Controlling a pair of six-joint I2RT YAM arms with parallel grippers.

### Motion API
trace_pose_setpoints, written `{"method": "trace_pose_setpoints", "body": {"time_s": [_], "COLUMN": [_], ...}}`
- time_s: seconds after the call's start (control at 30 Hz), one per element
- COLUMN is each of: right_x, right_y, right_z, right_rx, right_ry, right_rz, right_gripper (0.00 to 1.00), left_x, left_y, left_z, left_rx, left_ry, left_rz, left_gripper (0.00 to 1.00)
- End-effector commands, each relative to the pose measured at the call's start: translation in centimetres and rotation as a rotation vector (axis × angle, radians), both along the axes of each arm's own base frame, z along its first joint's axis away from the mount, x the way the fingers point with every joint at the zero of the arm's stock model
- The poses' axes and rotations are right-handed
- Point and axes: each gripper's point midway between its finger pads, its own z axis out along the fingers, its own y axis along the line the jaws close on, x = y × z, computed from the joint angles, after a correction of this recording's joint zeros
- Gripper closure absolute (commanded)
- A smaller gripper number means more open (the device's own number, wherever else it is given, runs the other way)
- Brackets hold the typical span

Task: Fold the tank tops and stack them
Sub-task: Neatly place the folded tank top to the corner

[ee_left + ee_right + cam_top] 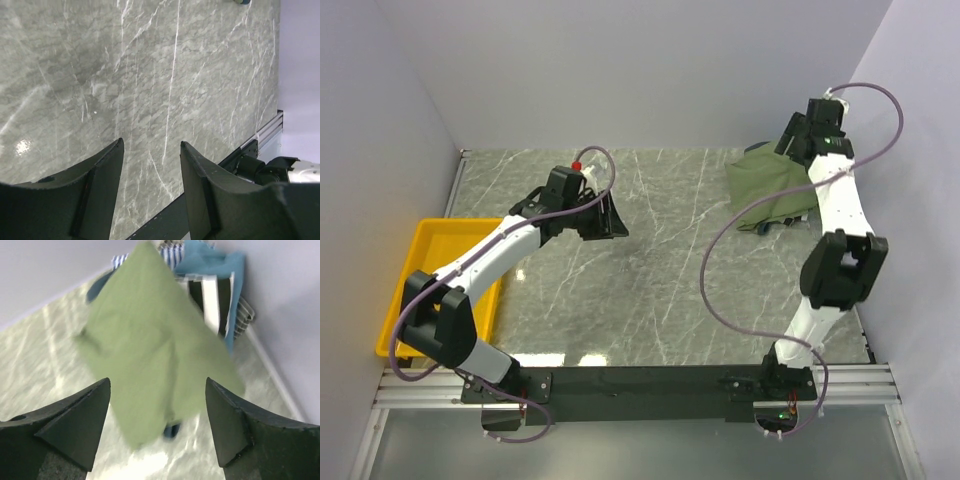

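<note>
rail (650, 382) along the bottom edge of the top view carries both arm bases. above it, at the left edge, a yellow tray (405, 262) sits on the marble table (660, 290). left gripper (607, 222) hangs over bare table left of centre, to the right of the tray. in the left wrist view its jaws stand moderately apart with only marble between them, gripping nothing. right gripper (157, 385) is in the upper right of the top view, over the clothes. in the right wrist view its jaws are spread wide, with the green top (150, 355) showing blurred in the gap below them and no cloth pinched. whether the fingertips touch the cloth i cannot tell. green top lies crumpled in the far right corner of the table, close to the right wall, draped over the other clothes. striped top (212, 297) peeks out from under it at the upper right of the right wrist view, beside a teal cloth (212, 260). green top is not folded.
</note>
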Motion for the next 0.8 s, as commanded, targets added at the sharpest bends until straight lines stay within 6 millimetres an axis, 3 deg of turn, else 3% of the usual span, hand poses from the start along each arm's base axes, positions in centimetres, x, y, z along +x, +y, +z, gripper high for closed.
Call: {"method": "trace_pose_setpoints", "body": {"time_s": [0.0,0.03,0.07,0.1,0.13,0.17,0.2,0.23,0.27,0.3,0.37,0.4,0.43,0.5,0.53,0.6,0.63,0.77], "right_x": [-1.9,-2.8,-3.5,-4.6,-5.8,-6.6,-7.9,-9.1,-10.2,-11.6,-13.7,-15.3,-16.6,-19.0,-20.1,-22.0,-22.6,-24.2], "right_y": [3.9,5.5,6.5,7.4,8.5,11.2,12.6,13.6,16.2,17.1,19.1,21.0,21.8,23.7,23.9,23.9,23.4,21.8], "right_z": [4.5,2.9,3.1,5.1,3.4,3.4,5.1,3.6,3.4,4.1,2.0,2.9,0.8,1.4,-0.4,-0.6,-1.7,-1.4], "right_rx": [0.095,0.113,0.136,0.142,0.152,0.169,0.165,0.165,0.171,0.181,0.212,0.234,0.244,0.31,0.324,0.337,0.33,0.317], "right_ry": [-0.165,-0.139,-0.153,-0.215,-0.187,-0.194,-0.25,-0.223,-0.225,-0.251,-0.218,-0.255,-0.22,-0.265,-0.235,-0.252,-0.236,-0.27], "right_rz": [0.064,0.089,0.106,0.124,0.132,0.186,0.218,0.227,0.271,0.293,0.324,0.381,0.4,0.461,0.462,0.475,0.462,0.434], "right_gripper": [0.17,0.16,0.16,0.15,0.14,0.14,0.12,0.11,0.1,0.09,0.09,0.08,0.08,0.07,0.07,0.06,0.07,0.05], "left_x": [0.4,0.4,0.2,0.2,0.0,0.0,-0.1,-0.3,-0.4,-0.5,-0.9,-1.2,-1.3,-1.6,-2.0,-2.5,-2.6,-3.1], "left_y": [0.5,0.8,0.9,1.1,1.4,1.8,2.0,2.3,2.6,3.0,3.6,4.0,4.2,4.6,4.8,5.2,5.4,6.0], "left_z": [3.1,3.4,3.4,3.5,3.7,3.8,3.8,3.9,3.9,3.9,4.0,3.9,4.0,3.8,3.7,3.8,3.6,3.3], "left_rx": [-0.009,-0.005,-0.002,0.005,0.008,0.019,0.026,0.031,0.037,0.049,0.059,0.066,0.066,0.072,0.073,0.073,0.075,0.09], "left_ry": [-0.109,-0.121,-0.125,-0.131,-0.139,-0.149,-0.151,-0.161,-0.169,-0.176,-0.19,-0.199,-0.206,-0.212,-0.215,-0.228,-0.229,-0.237], "left_rz": [0.007,0.018,0.022,0.029,0.033,0.045,0.051,0.058,0.065,0.079,0.094,0.105,0.11,0.119,0.119,0.127,0.131,0.137], "left_gripper": [0.45,0.45,0.45,0.45,0.45,0.45,0.45,0.45,0.45,0.45,0.45,0.45,0.45,0.45,0.45,0.44,0.44,0.44]}}
